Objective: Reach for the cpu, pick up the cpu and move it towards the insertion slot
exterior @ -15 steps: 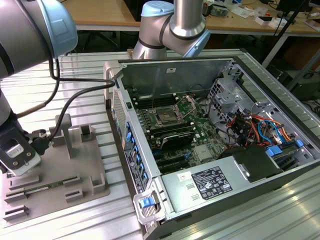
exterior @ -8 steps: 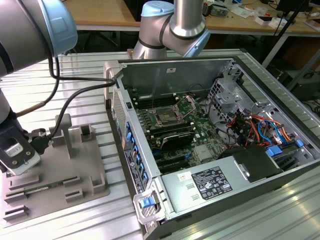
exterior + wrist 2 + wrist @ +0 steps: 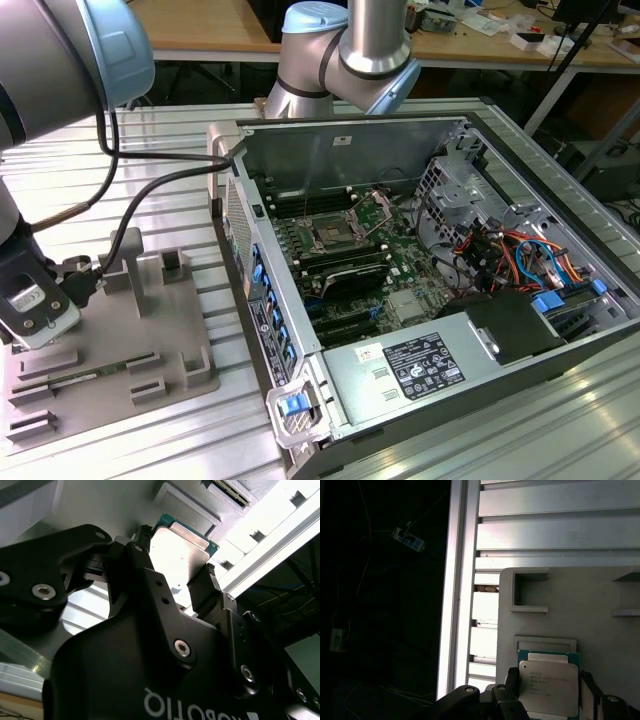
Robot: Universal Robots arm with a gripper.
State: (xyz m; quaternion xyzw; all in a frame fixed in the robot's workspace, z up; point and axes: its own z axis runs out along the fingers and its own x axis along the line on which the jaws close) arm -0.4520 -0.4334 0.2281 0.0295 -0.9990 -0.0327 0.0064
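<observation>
The cpu [image 3: 548,687], a silvery plate with a thin green rim, sits between my gripper's [image 3: 548,696] two black fingers [image 3: 511,679], which press against its opposite edges. It is held just over a recess of the grey plastic fixture [image 3: 150,335]. The second wrist view shows the cpu [image 3: 175,555] clamped in the gripper [image 3: 176,556] from above. In the exterior view my gripper [image 3: 35,320] is at the far left over the fixture. The insertion slot [image 3: 330,236], a dark square in a silver frame with its bracket raised, lies on the green motherboard inside the open computer case, well to the exterior view's right.
The case's upright metal wall [image 3: 340,150] and blue-tabbed side edge [image 3: 265,300] stand between the fixture and the motherboard. A black cable [image 3: 130,215] hangs from the arm over the fixture. Ribbed aluminium table [image 3: 130,440] surrounds everything; its edge [image 3: 460,605] runs beside the fixture.
</observation>
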